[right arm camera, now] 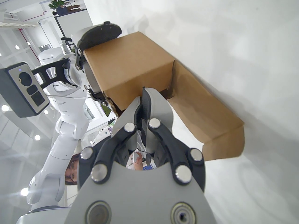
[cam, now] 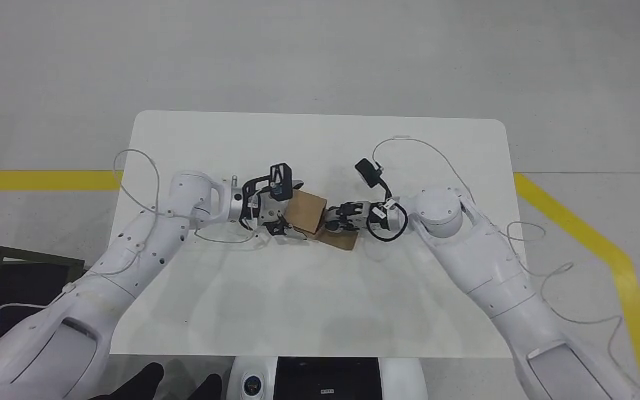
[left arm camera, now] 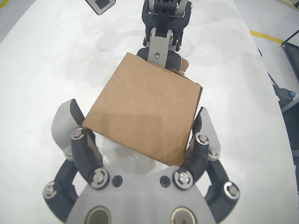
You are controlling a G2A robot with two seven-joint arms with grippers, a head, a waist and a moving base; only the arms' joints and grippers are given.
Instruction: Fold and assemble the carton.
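While the left gripper has the brown cardboard carton between its open fingers, the closed right gripper noses its open end; body squared up, end flaps left to tuck, I reckon.

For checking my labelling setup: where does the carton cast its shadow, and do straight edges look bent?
Top view: even light, hardly any shadow beside the carton on the table. Left wrist view: soft shadow under the carton; table edges bow strongly. Right wrist view: ceiling lamps flare.
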